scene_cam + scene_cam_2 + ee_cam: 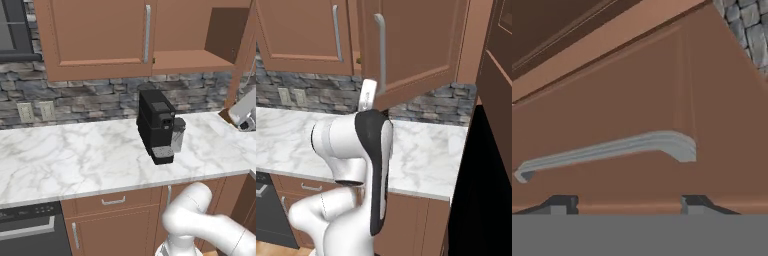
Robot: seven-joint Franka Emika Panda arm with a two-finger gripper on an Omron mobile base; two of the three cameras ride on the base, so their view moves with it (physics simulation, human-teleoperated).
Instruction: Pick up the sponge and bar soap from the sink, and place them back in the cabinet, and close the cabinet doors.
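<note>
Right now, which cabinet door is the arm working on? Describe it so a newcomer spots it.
Find the brown wall cabinet above the marble counter, right of the black coffee machine. Its right-hand door is the one: it swings out over the counter, silver bar handle facing forward, while the neighbouring door sits flat and shut.

Left base view: from behind arm's left, looking forward and down over marble counter (75, 155) toward cabinet (190, 60). Right base view: from behind arm's right, same counter (421, 150), nearer open cabinet door (416, 45). Hand view: close up against door (637, 100), handle (612, 150) across frame.
</note>
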